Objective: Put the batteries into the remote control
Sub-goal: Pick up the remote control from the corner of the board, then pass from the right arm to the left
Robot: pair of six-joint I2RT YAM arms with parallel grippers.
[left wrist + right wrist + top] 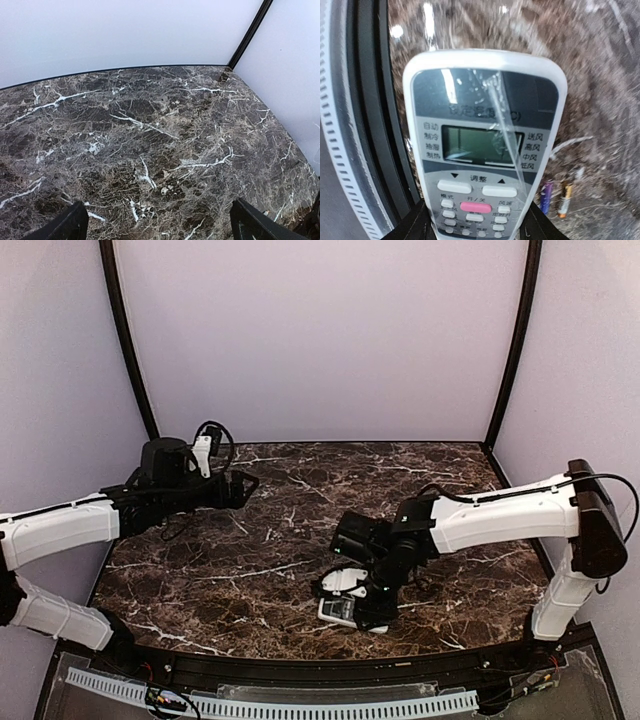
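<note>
Fingers of the right gripper point(362, 600) clasp the remote control point(338, 612) low-centre in the top view, the left gripper point(240, 487) spread wide at upper left; left wrist view: fingers point(65, 227) apart above the marble worktop point(150, 140); right wrist view: remote control's point(485, 150) button end pinched, two batteries point(546, 197) lying at lower right.

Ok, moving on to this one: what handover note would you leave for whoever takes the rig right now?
Left claw: open, empty, over the table, well away from the remote.
Right claw: straddling the remote's button end, jaws part closed; firm grip not confirmable.
Remote: face up by the table's near edge; two batteries lie loose beside it.
Done: neither battery loaded.
Left: get at the remote's back, fit both batteries.
</note>
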